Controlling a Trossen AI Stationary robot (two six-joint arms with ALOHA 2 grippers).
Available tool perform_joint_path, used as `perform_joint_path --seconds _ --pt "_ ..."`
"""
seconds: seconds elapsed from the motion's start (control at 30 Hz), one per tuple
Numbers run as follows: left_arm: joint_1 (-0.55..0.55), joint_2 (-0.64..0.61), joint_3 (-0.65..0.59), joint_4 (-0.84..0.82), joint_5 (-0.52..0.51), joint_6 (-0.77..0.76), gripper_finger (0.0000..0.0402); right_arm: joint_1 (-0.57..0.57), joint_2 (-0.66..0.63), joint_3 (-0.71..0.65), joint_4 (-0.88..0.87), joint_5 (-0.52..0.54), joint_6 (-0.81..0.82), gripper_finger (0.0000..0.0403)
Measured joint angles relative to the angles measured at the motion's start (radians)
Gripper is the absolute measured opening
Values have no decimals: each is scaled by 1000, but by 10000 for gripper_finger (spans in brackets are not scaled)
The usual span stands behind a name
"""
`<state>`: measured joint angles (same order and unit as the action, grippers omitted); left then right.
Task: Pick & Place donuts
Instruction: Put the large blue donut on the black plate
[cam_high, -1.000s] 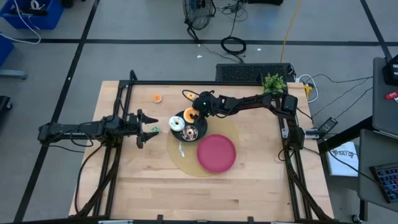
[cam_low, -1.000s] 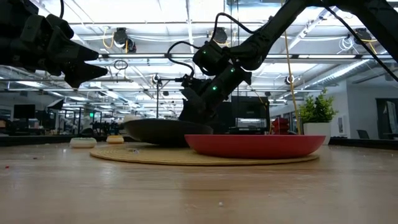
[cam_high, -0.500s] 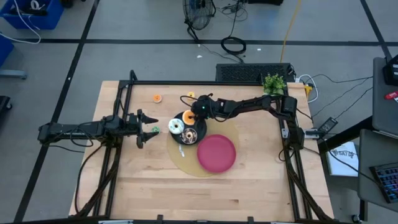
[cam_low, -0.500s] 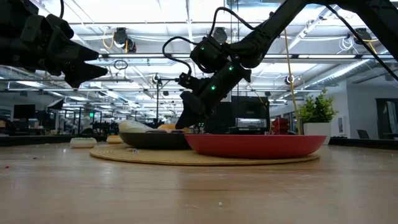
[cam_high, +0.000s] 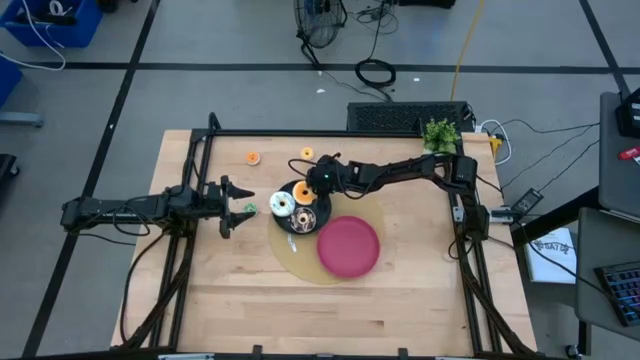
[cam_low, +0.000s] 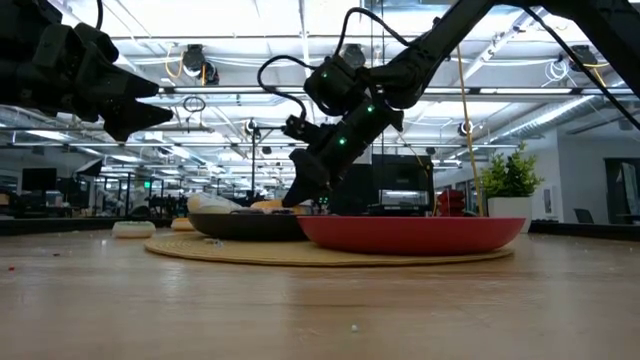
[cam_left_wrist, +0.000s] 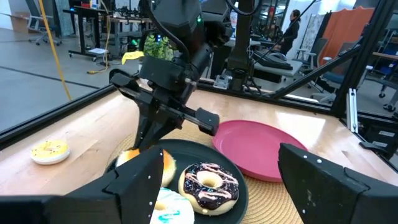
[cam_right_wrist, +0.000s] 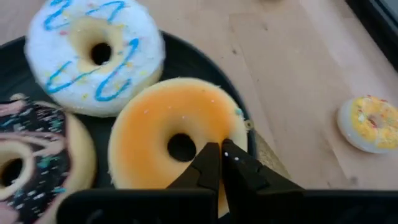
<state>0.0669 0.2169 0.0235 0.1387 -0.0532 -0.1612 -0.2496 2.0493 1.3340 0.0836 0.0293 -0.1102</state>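
A black plate (cam_high: 291, 220) on a round woven mat (cam_high: 290, 258) carries a white donut with blue lines (cam_right_wrist: 93, 53), a brown sprinkled donut (cam_right_wrist: 34, 155) and an orange donut (cam_right_wrist: 155, 134). My right gripper (cam_right_wrist: 217, 151) is shut, its tips over the orange donut's ring beside the hole. At the table's left my left gripper (cam_high: 236, 207) stands open and level, holding nothing, with a small green donut (cam_high: 249, 209) just beyond its fingers. An orange donut (cam_high: 253, 157) and a yellow one (cam_high: 306, 153) lie flat on the far part of the table. My right gripper comes slanting down from the table's far right, its shut fingertips (cam_right_wrist: 210, 155) above the orange donut's ring, which lies flat on the black plate. I cannot tell whether the tips touch it.
A pink-red plate (cam_high: 348, 246) lies on the mat to the right of the black plate. A small green plant (cam_high: 440, 132) stands at the table's far right corner. Bare wood stretches along the near edge.
My right gripper has shut and shifted a little toward the near edge, over the black plate. The orange donut that was between its fingers now lies flat on that plate. The yellow donut at the far side has come out from under the arm.
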Motion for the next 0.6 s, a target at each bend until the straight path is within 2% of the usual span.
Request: perform_joint_path --seconds 0.2,0.6 --pt "0 0 0 0 0 0 310 33 -59 -1 -3 28 -31 1" --pt "0 0 0 0 0 0 310 129 -224 0 -66 18 -41 0"
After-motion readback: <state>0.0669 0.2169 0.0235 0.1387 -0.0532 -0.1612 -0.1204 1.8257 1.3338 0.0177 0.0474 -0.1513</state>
